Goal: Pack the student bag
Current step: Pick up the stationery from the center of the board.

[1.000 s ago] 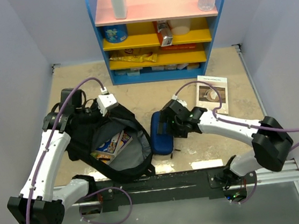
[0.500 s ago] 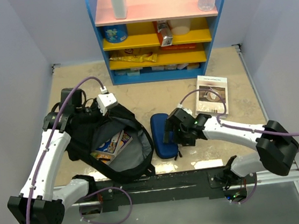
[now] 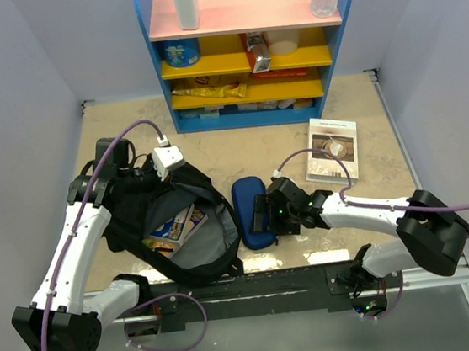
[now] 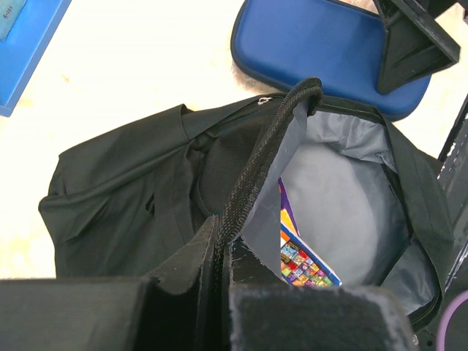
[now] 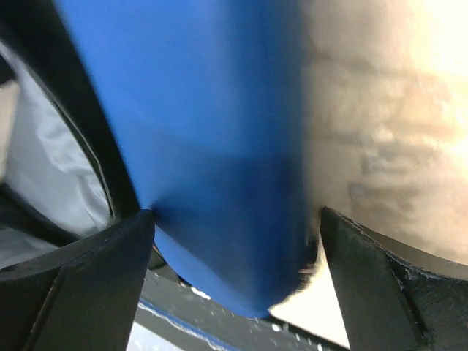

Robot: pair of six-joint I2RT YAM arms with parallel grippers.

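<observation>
while left jaws pinch the student bag (image 3: 133, 217), right jaws gape around the pencil case (image 3: 246, 204).

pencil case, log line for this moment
left pincer: shut on student bag | right pincer: open astride pencil case | books: inside bag

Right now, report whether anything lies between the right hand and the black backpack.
Yes. The dark-blue oval pencil case lies between them, straddled by the open right hand and right beside the large black fabric backpack's rim. The left hand pinches that rim; nothing else visible intervenes.
</observation>
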